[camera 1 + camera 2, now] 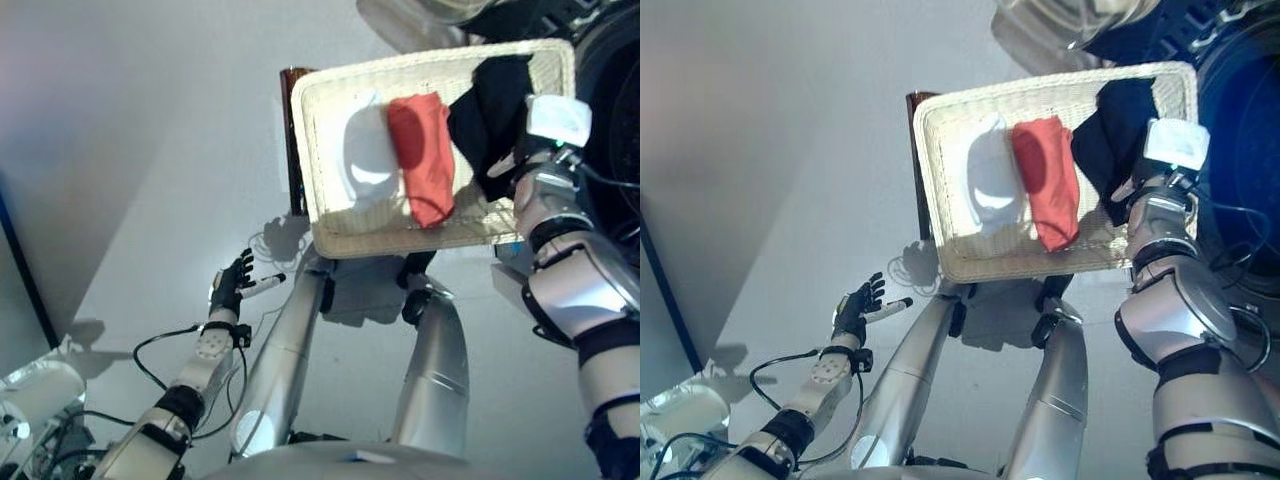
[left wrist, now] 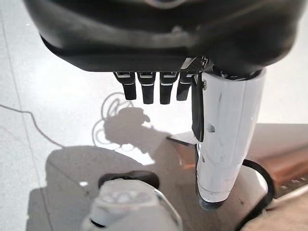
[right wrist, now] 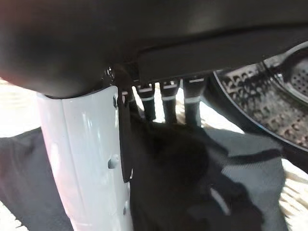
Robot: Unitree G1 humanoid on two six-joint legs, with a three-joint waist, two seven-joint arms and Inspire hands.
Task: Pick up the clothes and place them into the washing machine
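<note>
All three clothes are still lying in the basket (image 1: 330, 160): the right hand (image 1: 520, 165) is pressing into the black garment (image 1: 490, 110) with its grip not clear, the white garment (image 1: 362, 150) and red garment (image 1: 422, 155) are waiting, and the left hand (image 1: 232, 285) is hanging loose and empty.

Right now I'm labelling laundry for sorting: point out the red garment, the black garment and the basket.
red garment (image 1: 425, 160), left eye view, middle of the cloth.
black garment (image 1: 490, 115), left eye view, its upper fold.
basket (image 1: 330, 235), left eye view, woven front rim corner.

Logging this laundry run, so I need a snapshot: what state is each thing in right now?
Basket: on a stand, holding clothes.
White garment: lying in basket.
Red garment: lying in basket.
Black garment: draped over basket's edge.
Right hand: on black garment, grip unclear.
Left hand: open, empty.
Washing machine: drum exposed.
</note>
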